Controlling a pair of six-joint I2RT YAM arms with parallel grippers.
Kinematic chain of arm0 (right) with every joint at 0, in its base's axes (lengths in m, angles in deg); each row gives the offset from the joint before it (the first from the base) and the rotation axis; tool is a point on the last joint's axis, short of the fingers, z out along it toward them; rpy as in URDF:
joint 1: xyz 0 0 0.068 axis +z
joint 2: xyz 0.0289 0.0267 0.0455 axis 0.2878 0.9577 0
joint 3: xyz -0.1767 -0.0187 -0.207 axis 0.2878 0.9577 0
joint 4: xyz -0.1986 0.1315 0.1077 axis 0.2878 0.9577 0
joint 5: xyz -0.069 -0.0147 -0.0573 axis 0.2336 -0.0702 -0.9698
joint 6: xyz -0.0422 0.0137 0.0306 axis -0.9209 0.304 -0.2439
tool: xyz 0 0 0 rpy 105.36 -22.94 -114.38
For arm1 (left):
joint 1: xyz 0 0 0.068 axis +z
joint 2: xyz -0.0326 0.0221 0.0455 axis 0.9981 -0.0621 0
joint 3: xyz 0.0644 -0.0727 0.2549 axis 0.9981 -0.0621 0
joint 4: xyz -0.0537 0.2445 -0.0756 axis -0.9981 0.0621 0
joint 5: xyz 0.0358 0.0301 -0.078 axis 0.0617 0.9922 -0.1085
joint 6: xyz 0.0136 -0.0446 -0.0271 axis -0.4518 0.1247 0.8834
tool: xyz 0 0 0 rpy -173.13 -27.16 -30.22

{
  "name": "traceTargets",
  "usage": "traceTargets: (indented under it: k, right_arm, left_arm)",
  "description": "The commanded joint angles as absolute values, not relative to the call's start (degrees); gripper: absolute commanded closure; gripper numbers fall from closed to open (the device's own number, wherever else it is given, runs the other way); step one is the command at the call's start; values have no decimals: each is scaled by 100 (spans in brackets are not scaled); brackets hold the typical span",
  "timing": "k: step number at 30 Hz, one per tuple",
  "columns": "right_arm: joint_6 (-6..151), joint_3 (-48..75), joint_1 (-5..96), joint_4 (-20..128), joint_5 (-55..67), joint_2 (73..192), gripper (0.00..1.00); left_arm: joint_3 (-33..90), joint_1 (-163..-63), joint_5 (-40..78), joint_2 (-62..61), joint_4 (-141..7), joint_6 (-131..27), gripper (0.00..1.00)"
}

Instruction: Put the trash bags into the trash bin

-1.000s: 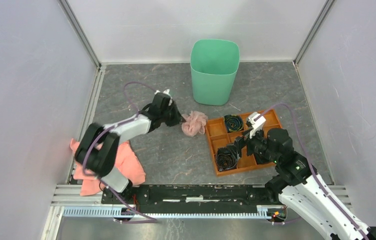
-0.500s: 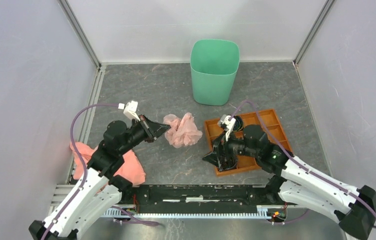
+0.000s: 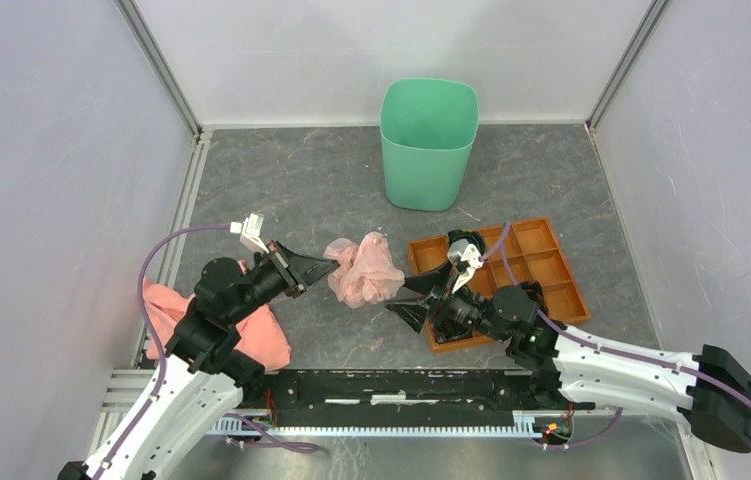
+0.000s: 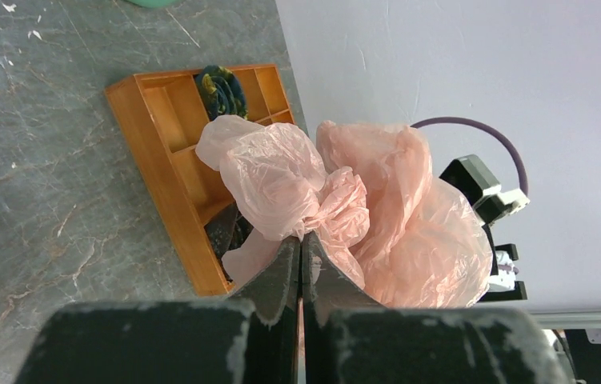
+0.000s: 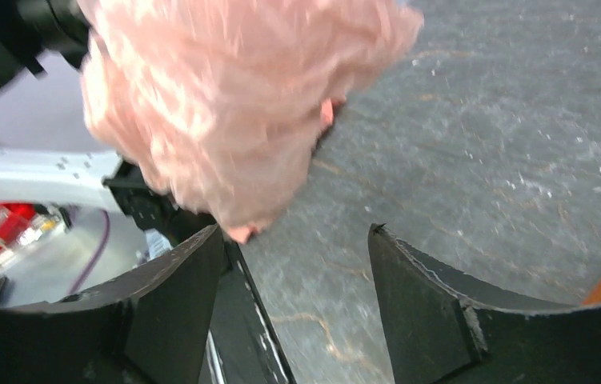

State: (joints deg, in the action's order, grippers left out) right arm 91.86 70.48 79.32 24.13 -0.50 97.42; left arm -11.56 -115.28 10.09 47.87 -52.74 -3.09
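The pale pink see-through trash bag (image 3: 363,272) hangs crumpled above the floor, pinched by my left gripper (image 3: 329,268), which is shut on it. In the left wrist view the bag (image 4: 345,192) bulges just past the closed fingertips. My right gripper (image 3: 413,297) is open and empty, just right of and below the bag. In the right wrist view the bag (image 5: 225,104) hangs blurred above the spread fingers (image 5: 177,280), not between them. The mint-green trash bin (image 3: 428,143) stands upright at the back centre, well beyond both grippers.
A flat orange compartment tray (image 3: 536,262) with dark rolled items lies right of the bag, under the right arm. A salmon-pink cloth (image 3: 256,335) lies at the left front by the left arm's base. Grey walls close in the floor.
The right gripper has swung left off the orange tray toward the bag. The left gripper, holding the bag, has drawn back slightly toward the front left; the bag hangs more spread out.
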Motion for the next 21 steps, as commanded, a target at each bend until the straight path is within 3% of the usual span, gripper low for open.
traceTargets:
  k: [1,5,6,8,14,21]
  right_arm:
    - [9454,6803,7949,801,-171,10158,28]
    - [9500,6662,7945,330,387,10545,28]
    - [9502,6663,7943,256,387,10589,33]
    - [9452,6600,7929,399,339,10632,56]
    - [8631,6538,7789,2559,-659,9981,98]
    - [7013,5853,7726,5217,-579,9975,100]
  left_arm:
    - [-1300,-11536,762,4924,-5508,116,98]
    - [-1336,-11536,787,4924,-5495,85,98]
    - [-1363,-11540,779,4920,-5533,91,98]
    - [-1361,-11536,811,4927,-5540,77,98]
    - [-591,-11536,1716,4890,-4098,-854,98]
    - [-463,-11538,2468,4741,-3428,-1417,92]
